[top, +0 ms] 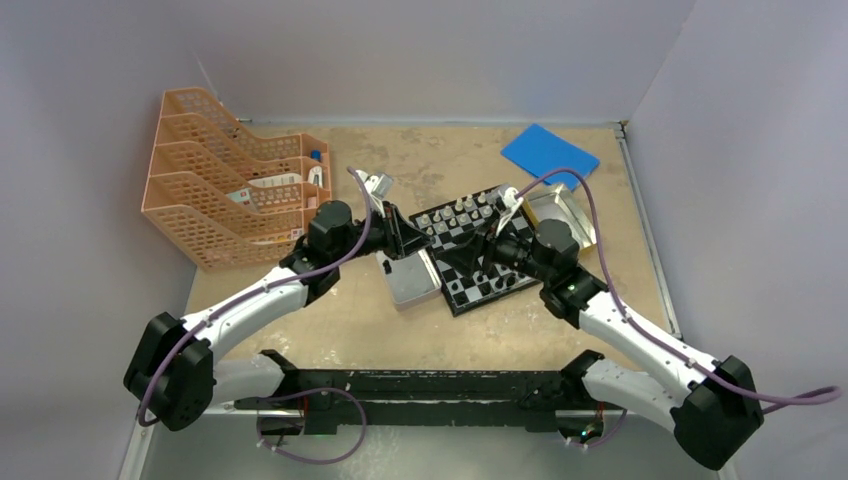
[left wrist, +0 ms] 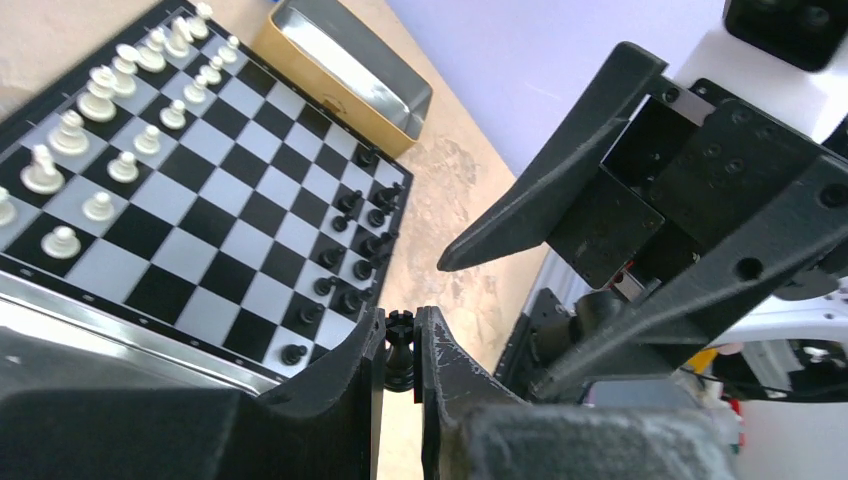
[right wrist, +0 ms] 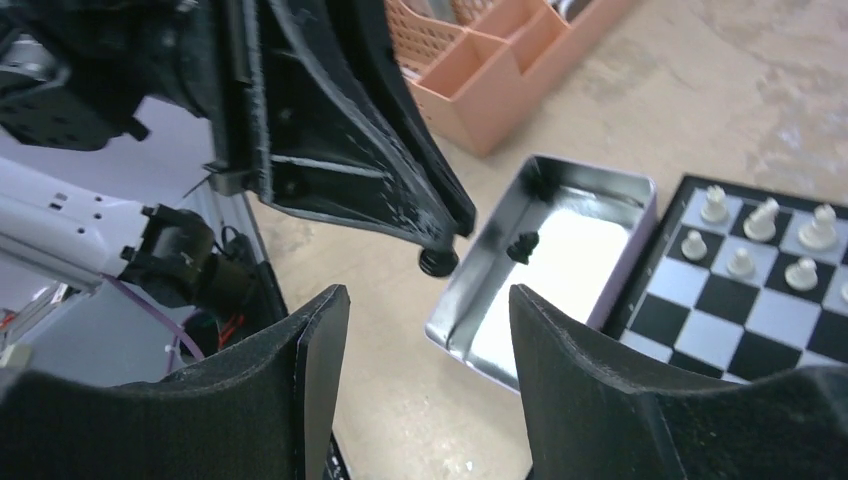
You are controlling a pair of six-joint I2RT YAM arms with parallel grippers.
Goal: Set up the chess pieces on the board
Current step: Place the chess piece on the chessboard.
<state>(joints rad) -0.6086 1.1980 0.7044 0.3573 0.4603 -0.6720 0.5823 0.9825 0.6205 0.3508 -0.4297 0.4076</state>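
The small black-and-white checkered board lies on the tan surface, with white pieces on one side and black pieces along the other. The left hand pinches a tiny black rook just off the board's corner. The right hand stands open and empty close by. A silver metal tin touching the board holds one black piece. From above, both arms hide the board's middle.

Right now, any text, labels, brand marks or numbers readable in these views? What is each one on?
None can be read in any view.
Too small to read: any print on the white items in the orange rack.
No markings show on the board, the silver tin or the blue pad.
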